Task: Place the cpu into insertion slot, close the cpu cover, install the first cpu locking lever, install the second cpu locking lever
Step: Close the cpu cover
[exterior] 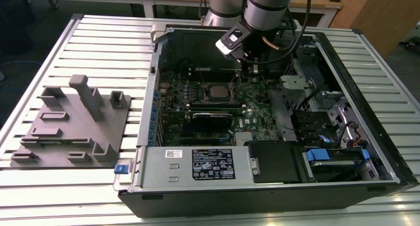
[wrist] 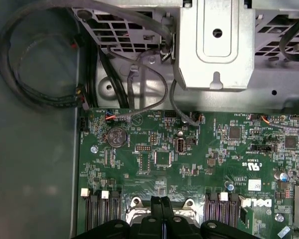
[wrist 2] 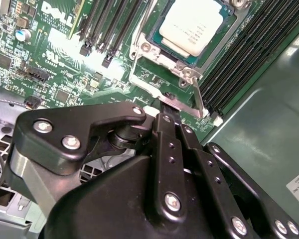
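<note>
The cpu (wrist 2: 193, 26) shows its silver-grey top as it lies flat in the insertion slot, whose pin field is hidden beneath it. In the exterior view the cpu (exterior: 215, 92) sits mid-board on the green motherboard (exterior: 256, 100). The cpu cover (wrist 2: 159, 59) lies as a metal frame around the chip. A thin locking lever (wrist 2: 198, 94) runs along the frame's side. My gripper (wrist 2: 165, 105) is shut, its tips pressed together with nothing seen between them. They rest at the frame's edge close to the lever. The gripper (exterior: 244, 72) hangs just beyond the chip, and its joined tips (wrist: 162, 201) show over the socket's edge.
Long black memory slots (wrist 2: 239, 55) flank the socket. A metal bracket (wrist: 214, 45) and looping cables (wrist: 40, 74) lie past the board's edge. The case holds a labelled power supply (exterior: 196, 164) and drive bays (exterior: 328, 157). A grey fixture plate (exterior: 72, 123) stands on the exterior view's left.
</note>
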